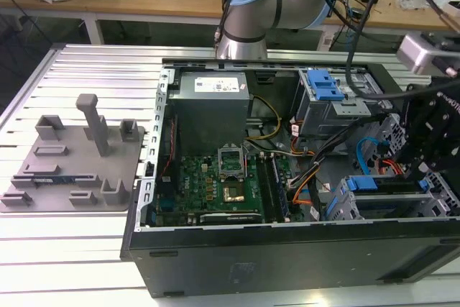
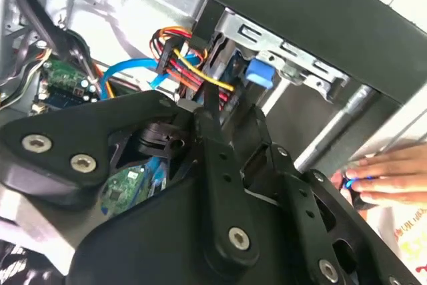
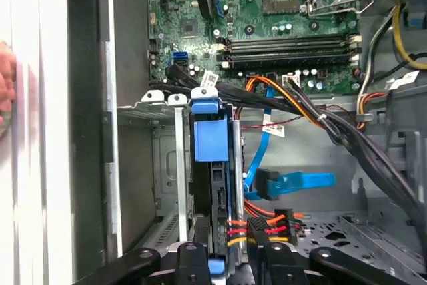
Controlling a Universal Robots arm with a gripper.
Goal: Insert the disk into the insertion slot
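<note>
Where claw (image 3: 230, 263) hangs | one disk (image 3: 212, 141) | one insertion slot (image 3: 168, 185)

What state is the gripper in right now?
Gripper: at the end of the disk; part open.

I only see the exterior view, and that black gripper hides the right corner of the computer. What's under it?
Observer: In the first wrist view the disk, edge-on in its blue carrier, sits beside the grey cage wall, straight ahead of the gripper.
Operator: Is anyone near it?
Observer: Yes. The second wrist view shows a person's hand just outside the case.
</note>
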